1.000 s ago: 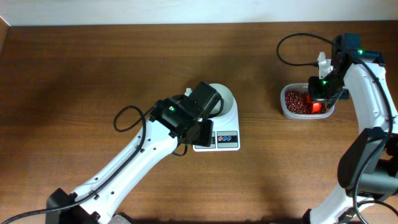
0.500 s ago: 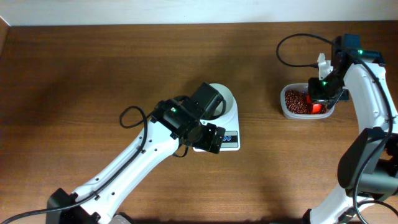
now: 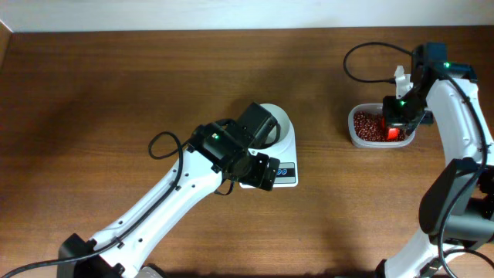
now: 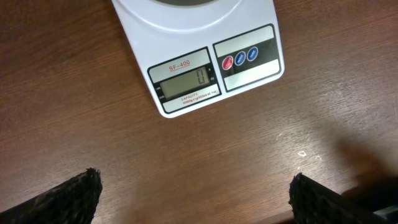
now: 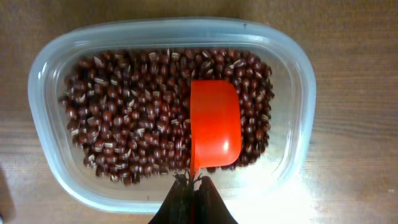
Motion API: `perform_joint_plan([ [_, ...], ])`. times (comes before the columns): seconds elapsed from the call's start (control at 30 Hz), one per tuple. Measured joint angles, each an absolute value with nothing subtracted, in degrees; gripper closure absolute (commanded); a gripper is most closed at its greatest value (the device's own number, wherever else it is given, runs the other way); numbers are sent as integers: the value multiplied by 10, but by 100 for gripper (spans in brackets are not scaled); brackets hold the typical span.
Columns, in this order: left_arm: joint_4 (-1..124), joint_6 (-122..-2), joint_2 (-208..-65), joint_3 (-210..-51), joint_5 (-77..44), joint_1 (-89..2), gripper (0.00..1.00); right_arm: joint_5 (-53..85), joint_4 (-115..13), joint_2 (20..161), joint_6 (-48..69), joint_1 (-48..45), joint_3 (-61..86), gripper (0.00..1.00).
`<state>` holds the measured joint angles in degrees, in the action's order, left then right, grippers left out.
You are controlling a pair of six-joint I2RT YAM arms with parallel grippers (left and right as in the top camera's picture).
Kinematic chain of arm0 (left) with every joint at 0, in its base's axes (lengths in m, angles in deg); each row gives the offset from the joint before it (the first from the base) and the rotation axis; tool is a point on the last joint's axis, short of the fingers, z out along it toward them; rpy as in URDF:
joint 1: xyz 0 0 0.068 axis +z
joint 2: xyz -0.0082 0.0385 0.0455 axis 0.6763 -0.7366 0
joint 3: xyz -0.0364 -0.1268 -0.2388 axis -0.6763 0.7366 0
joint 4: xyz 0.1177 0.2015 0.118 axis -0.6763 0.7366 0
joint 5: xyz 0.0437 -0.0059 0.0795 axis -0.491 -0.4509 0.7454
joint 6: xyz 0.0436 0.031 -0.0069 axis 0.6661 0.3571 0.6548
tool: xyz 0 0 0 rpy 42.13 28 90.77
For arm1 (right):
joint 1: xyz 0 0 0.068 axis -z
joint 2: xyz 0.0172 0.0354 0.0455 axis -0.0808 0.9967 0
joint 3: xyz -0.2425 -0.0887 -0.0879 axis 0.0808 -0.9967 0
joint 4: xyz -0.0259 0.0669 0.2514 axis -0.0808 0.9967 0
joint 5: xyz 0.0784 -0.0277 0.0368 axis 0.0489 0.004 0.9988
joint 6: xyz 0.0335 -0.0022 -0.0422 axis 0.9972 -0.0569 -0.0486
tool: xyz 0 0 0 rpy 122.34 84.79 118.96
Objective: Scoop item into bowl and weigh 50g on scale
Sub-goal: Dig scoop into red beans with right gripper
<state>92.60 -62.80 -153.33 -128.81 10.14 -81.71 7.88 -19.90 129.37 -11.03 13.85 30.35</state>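
Note:
The white scale (image 3: 282,166) lies mid-table with the white bowl (image 3: 279,117) on it; its display and buttons show in the left wrist view (image 4: 186,78). My left gripper (image 3: 258,171) is open and empty, hovering over the scale's front edge; in its own view (image 4: 196,193) only bare wood lies between the fingers. The red-brown beans (image 5: 124,118) fill a clear plastic tub (image 5: 43,62), also in the overhead view (image 3: 369,126). My right gripper (image 5: 194,186) is shut on the handle of the orange-red scoop (image 5: 214,124), which rests empty on the beans.
The clear tub (image 3: 356,139) stands at the right, near the table's back edge. A black cable (image 3: 363,54) loops behind it. Bare wooden tabletop spreads to the left and front of the scale.
My left gripper opened fully over the scale's front edge, covering more of the scale, then held still. The right arm and scoop have not moved.

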Motion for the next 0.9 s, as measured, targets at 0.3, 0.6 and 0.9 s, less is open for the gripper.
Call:
perform_joint_plan([
  [0.3,926,-628,-1533,-1288,101,-817,1,95,-228,1293,-110,156,278,96],
  [0.6,926,-626,-1533,-1288,101,-817,1,278,-249,1293,-108,256,257,96],
  [0.9,926,-626,-1533,-1288,101,-817,1,380,-282,1291,-108,256,206,96],
])
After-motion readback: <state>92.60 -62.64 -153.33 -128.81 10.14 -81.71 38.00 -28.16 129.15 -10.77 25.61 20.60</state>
